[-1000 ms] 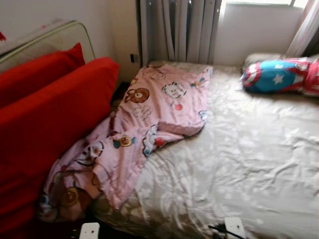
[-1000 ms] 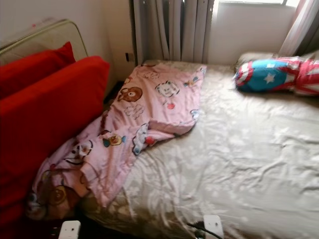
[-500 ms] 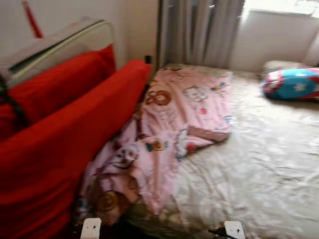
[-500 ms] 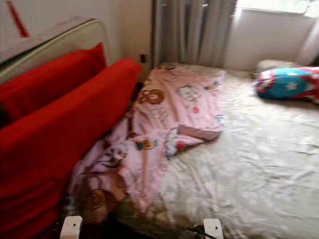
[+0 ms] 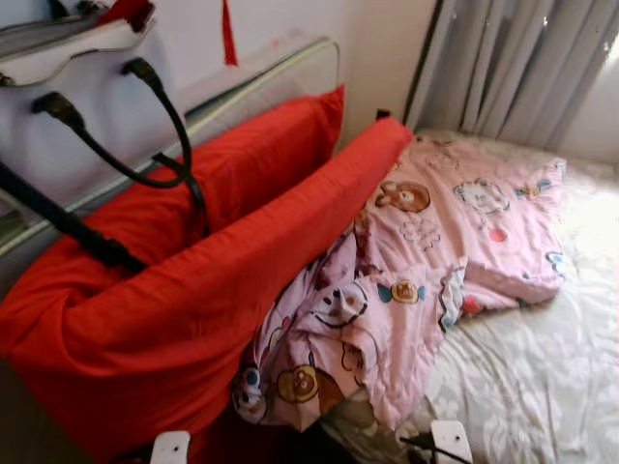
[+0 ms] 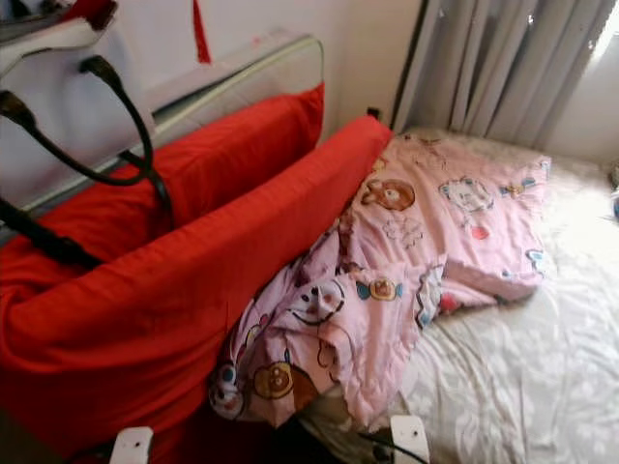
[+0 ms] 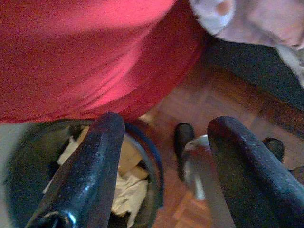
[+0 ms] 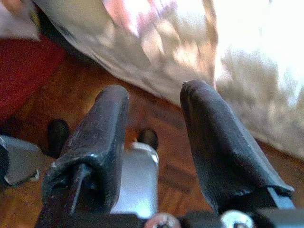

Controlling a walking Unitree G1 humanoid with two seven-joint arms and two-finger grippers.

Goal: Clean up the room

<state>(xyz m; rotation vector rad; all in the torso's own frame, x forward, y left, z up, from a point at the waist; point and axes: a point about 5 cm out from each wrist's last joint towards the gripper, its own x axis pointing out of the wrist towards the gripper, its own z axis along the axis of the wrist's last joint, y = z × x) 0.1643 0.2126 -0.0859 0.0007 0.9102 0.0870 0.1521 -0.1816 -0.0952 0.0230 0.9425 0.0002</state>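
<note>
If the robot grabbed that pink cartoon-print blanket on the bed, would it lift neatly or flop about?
The pink cartoon-print blanket would probably flop: it lies crumpled in soft folds. It looks light, thin quilted cloth. One end hangs off the bed's edge beside the red cushion, so it may drag or slide as it comes up.

Light source: we noted daylight through the curtains, upper right.
Glare: bedsheet washed out.
Blur: head views soft; wrist views smeared.
Shadow: floor beneath the bed dark.
</note>
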